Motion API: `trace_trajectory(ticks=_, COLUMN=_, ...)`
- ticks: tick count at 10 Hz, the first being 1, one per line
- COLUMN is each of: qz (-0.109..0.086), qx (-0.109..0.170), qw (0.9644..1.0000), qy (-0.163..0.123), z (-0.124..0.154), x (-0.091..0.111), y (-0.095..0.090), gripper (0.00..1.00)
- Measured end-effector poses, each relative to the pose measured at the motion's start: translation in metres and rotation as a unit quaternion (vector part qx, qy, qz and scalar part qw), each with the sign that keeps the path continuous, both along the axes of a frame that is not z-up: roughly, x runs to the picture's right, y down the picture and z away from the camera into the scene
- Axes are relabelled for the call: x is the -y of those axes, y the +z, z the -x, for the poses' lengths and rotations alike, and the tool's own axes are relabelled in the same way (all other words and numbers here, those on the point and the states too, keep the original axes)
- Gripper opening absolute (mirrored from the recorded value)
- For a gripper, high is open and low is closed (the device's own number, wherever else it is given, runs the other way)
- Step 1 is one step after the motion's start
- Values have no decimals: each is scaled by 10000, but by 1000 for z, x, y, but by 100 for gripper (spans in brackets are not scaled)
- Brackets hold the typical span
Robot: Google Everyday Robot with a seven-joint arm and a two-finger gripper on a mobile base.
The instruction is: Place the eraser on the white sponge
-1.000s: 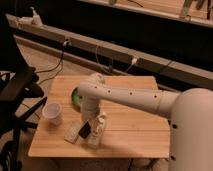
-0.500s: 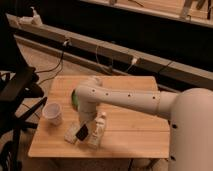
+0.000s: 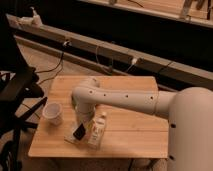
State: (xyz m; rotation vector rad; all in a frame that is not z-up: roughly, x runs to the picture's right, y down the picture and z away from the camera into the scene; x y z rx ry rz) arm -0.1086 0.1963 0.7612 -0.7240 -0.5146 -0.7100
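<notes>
The white sponge (image 3: 71,138) lies flat near the front left edge of the wooden table (image 3: 135,130). The black eraser (image 3: 78,132) stands tilted just over the sponge's right part, touching or nearly touching it. My gripper (image 3: 80,126) comes down from the white arm (image 3: 125,100) right above the sponge and is shut on the eraser. Part of the sponge is hidden behind the eraser.
A clear plastic bottle (image 3: 97,131) stands just right of the gripper, very close to it. A white paper cup (image 3: 52,113) stands to the left. A black office chair (image 3: 17,100) is off the table's left edge. Cables run along the rail behind.
The gripper with the eraser has shifted a little to the left, ending over the sponge. The bottle and the cup have not moved.
</notes>
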Motion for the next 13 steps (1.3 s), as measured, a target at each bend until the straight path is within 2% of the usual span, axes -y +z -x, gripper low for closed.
trace_trajectory(ticks=3, qz=-69, qx=217, qw=9996, qy=166, z=17, x=8, y=5, gripper=0)
trace_trajectory(ticks=4, qz=-45, qx=324, qw=9993, qy=190, z=24, x=10, y=8, gripper=2)
trace_trajectory(ticks=5, qz=8, qx=414, qw=9989, qy=205, z=28, x=10, y=11, gripper=7)
trace_trajectory(ticks=6, qz=99, qx=542, qw=9982, qy=232, z=35, x=9, y=14, gripper=19)
trace_trajectory(ticks=8, qz=245, qx=672, qw=9971, qy=253, z=41, x=5, y=20, gripper=37)
trace_trajectory(ticks=11, qz=506, qx=775, qw=9954, qy=225, z=49, x=-9, y=30, gripper=69)
trace_trajectory(ticks=12, qz=562, qx=773, qw=9952, qy=208, z=49, x=-12, y=32, gripper=77)
trace_trajectory(ticks=13, qz=598, qx=769, qw=9951, qy=188, z=50, x=-14, y=32, gripper=80)
